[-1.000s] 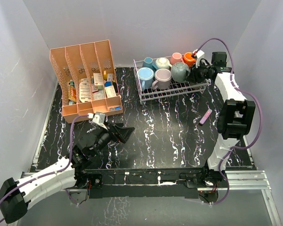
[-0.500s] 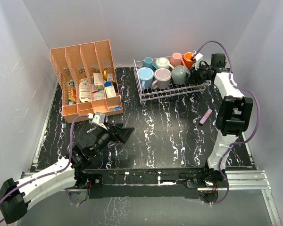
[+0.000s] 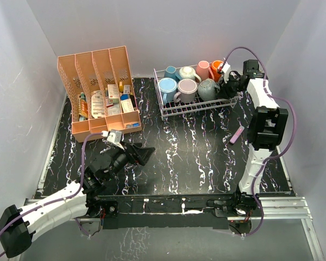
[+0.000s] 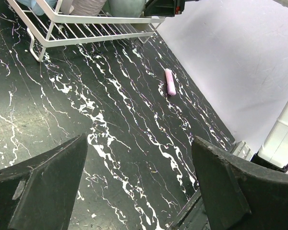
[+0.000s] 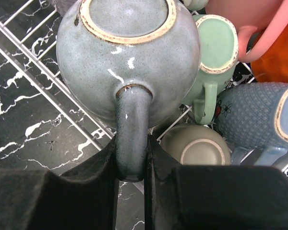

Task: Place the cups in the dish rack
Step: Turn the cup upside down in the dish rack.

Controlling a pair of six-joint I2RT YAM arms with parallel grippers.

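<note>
The white wire dish rack (image 3: 201, 103) stands at the back of the table and holds several mugs: light blue (image 3: 167, 87), lilac (image 3: 187, 87), teal (image 3: 170, 71), cream (image 3: 187, 72), pink (image 3: 203, 67) and orange (image 3: 217, 66). My right gripper (image 3: 224, 82) is shut on the handle (image 5: 131, 134) of a grey-blue mug (image 5: 129, 52), which is upside down at the rack's right end (image 3: 207, 88). I cannot tell if it rests on the wires. Mint (image 5: 216, 48), olive (image 5: 197, 149) and blue textured (image 5: 259, 115) mugs lie beside it. My left gripper (image 3: 144, 154) is open and empty over the table (image 4: 139, 184).
A salmon-pink slotted organizer (image 3: 98, 89) full of small packets stands at the back left. A small pink stick (image 3: 237, 134) lies on the black marbled table right of the middle; it also shows in the left wrist view (image 4: 170, 82). Grey walls close in three sides.
My right arm has moved down a little with the grey-blue mug still held, and the mug sits a little lower in the rack. The left arm has not moved.
</note>
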